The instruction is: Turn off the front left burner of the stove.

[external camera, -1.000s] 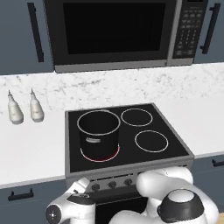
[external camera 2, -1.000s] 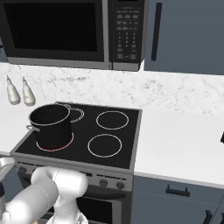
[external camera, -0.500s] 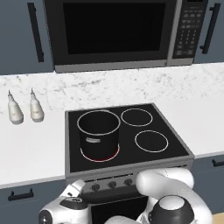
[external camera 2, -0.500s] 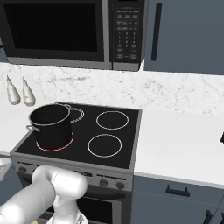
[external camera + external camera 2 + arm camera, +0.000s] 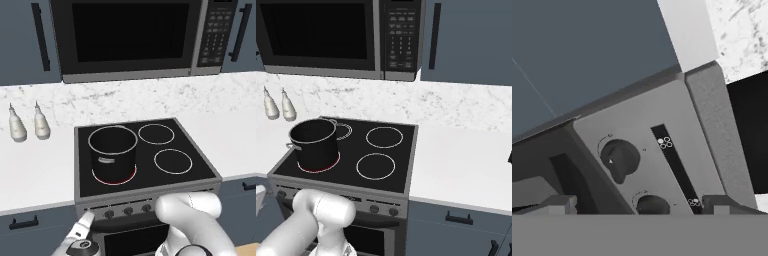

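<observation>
The stove (image 5: pixel 202 173) is a grey steel range with a black glass top. Its front left burner (image 5: pixel 128 177) glows red around the foot of a black pot (image 5: pixel 112 149) standing on it; the same red ring (image 5: pixel 332 164) shows in the right base view. My gripper (image 5: pixel 86 221) hangs low in front of the stove's left corner, just left of the row of dark knobs (image 5: pixel 109 214). In the hand view the gripper (image 5: pixel 643 205) is open, its fingertips (image 5: pixel 560 204) wide apart, facing the control panel. One knob (image 5: pixel 620 159) sits just ahead and a second knob (image 5: pixel 652 204) lies between the tips.
Two smaller white rings (image 5: pixel 173 161) mark the right burners. Two white bottles (image 5: pixel 18 127) stand on the marble counter left of the stove. A black microwave (image 5: pixel 130 35) hangs above. My white arm (image 5: pixel 192 215) crosses the oven front; a blue drawer (image 5: pixel 25 223) lies left of the gripper.
The arm has sunk lower in front of the oven and the hand has edged a little left, closer to the knob panel. Pot and burner glow are unchanged.
</observation>
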Motion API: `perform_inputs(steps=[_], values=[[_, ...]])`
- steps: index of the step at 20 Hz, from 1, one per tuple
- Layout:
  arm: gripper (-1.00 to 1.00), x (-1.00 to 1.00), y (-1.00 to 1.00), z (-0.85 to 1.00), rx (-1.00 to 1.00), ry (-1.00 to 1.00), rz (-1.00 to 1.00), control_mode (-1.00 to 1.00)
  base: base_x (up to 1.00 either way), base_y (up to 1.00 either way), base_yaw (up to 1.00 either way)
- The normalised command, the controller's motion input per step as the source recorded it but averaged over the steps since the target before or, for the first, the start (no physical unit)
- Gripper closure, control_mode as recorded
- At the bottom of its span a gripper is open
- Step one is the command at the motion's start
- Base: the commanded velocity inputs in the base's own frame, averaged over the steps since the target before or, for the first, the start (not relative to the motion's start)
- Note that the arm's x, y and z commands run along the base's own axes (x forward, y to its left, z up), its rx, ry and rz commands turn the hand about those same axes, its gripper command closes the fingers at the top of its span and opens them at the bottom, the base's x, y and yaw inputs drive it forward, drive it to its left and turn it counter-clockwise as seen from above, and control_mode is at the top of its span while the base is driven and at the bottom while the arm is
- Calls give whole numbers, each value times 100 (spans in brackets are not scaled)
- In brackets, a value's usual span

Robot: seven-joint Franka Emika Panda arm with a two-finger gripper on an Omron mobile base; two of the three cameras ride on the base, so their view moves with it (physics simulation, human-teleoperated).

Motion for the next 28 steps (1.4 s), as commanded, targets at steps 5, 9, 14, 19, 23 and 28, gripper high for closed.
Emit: perform_inputs(steps=[5, 9, 14, 19, 23, 28], values=[[-100, 0, 0, 0, 0, -13, 9, -100, 0, 0, 0], [-100, 12, 0, 0, 0, -5, 5, -100, 0, 0, 0], [-100, 22, -5, 0, 0, 1, 2, -100, 0, 0, 0], [-100, 21, -9, -6, -1, 0, 0, -100, 0, 0, 0], [-100, 5, 0, -25, -4, 0, 0, -100, 0, 0, 0], [-100, 2, 0, -24, -3, 0, 0, -100, 0, 0, 0]])
